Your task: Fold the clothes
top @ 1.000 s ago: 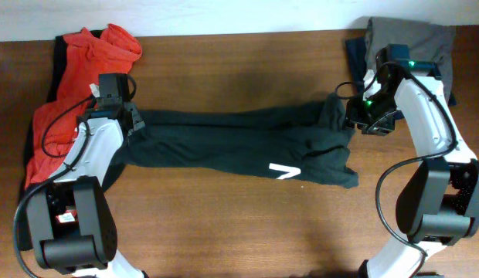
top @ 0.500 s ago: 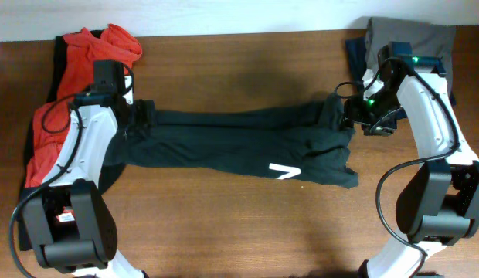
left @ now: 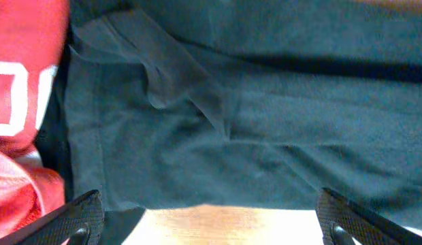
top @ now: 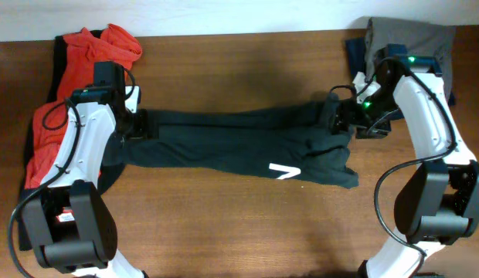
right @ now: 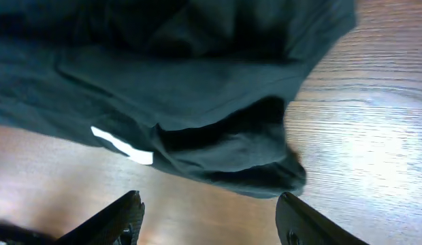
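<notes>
The black T-shirt (top: pixel 239 143) lies stretched in a long bunched band across the table, a white letter mark (top: pixel 284 171) on its lower edge. My left gripper (top: pixel 136 123) hangs over the shirt's left end, open. In the left wrist view the dark cloth (left: pixel 252 116) fills the frame and the left gripper (left: pixel 214 228) holds nothing, with bare wood between the fingertips. My right gripper (top: pixel 344 120) stands open over the shirt's right end. In the right wrist view the right gripper (right: pixel 211 228) is empty above the shirt's hem (right: pixel 238 170). A red T-shirt (top: pixel 77 73) with white letters (left: pixel 13 95) lies at the left.
A grey garment (top: pixel 413 35) on something dark blue sits at the back right corner, behind the right arm. The red shirt rests on a dark cloth (top: pixel 60 50) at the left edge. Bare wooden table (top: pixel 239 232) runs along the front.
My left jaws have opened wide over the shirt's left end, which lies on the table. The right jaws have widened a little and shifted slightly left.
</notes>
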`<action>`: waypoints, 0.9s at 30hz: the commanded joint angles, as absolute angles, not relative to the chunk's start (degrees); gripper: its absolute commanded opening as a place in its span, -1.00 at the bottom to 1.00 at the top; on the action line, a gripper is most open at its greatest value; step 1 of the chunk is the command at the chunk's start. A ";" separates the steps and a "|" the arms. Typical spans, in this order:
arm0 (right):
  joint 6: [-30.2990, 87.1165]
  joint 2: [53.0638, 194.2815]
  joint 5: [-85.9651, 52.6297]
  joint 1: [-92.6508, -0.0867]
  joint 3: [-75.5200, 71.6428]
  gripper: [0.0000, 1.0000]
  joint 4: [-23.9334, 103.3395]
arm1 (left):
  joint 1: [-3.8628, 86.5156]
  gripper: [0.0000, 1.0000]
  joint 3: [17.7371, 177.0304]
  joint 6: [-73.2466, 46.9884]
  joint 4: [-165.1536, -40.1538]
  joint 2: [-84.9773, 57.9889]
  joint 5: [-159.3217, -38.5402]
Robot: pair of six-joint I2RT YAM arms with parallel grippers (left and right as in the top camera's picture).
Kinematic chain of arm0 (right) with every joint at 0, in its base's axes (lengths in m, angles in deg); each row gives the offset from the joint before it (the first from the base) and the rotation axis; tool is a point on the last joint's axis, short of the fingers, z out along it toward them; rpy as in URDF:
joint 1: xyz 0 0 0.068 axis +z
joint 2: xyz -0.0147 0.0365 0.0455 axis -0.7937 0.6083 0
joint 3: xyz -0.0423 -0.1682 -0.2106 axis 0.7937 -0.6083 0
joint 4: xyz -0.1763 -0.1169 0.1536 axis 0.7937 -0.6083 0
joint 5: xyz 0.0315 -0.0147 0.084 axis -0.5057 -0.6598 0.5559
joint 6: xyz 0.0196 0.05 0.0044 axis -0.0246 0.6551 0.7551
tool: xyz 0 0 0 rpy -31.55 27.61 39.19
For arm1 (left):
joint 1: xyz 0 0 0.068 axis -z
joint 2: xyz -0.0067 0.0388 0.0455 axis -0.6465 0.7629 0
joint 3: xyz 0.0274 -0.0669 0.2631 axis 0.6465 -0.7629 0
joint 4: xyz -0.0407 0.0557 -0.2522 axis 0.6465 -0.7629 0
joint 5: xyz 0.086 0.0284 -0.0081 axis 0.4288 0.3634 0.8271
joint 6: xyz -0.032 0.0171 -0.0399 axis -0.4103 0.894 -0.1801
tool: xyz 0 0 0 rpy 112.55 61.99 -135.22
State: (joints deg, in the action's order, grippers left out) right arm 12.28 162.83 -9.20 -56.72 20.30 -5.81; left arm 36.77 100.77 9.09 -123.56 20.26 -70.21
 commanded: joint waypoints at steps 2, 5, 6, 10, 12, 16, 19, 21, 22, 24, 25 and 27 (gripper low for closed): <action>11.54 161.43 -7.96 -51.69 21.48 0.34 -7.32 | 36.75 0.98 101.62 7.43 -125.31 17.62 -72.24; 11.58 160.58 -7.98 -49.51 21.48 0.34 -8.15 | 36.75 0.99 101.62 7.43 -126.05 14.80 -72.22; 11.86 160.03 -7.98 -48.74 21.48 0.34 -8.39 | 36.75 0.98 101.62 7.41 -126.25 14.03 -72.20; 11.95 157.47 -7.98 -46.79 21.48 0.34 -8.57 | 36.75 0.98 101.62 6.62 -127.52 10.54 -72.20; 11.95 156.08 -7.98 -46.36 21.50 0.34 -8.61 | 36.75 0.98 101.62 6.16 -128.22 9.40 -72.22; 11.93 151.90 -8.96 -46.18 21.50 0.36 -8.87 | 36.75 0.98 101.62 5.94 -130.12 6.65 -72.20; 11.95 150.46 -11.78 -46.18 21.50 0.43 -8.66 | 36.75 0.98 101.62 5.94 -130.29 5.44 -72.20; 11.95 150.44 -13.12 -46.18 21.48 0.46 -8.33 | 36.75 0.98 101.62 5.94 -130.34 5.23 -72.24; 11.93 150.70 -13.51 -46.18 21.48 0.47 -7.96 | 36.75 0.98 101.62 5.94 -130.53 5.23 -72.22; 11.95 150.94 -13.60 -46.18 21.48 0.48 -6.84 | 36.75 0.98 101.62 5.94 -131.38 5.25 -72.24; 11.97 151.03 -13.57 -46.18 21.48 0.48 -6.12 | 36.75 0.98 101.62 5.94 -131.84 5.25 -72.22; 11.97 151.05 -13.57 -46.18 21.48 0.48 -5.07 | 36.75 0.98 101.62 5.96 -132.65 5.25 -72.22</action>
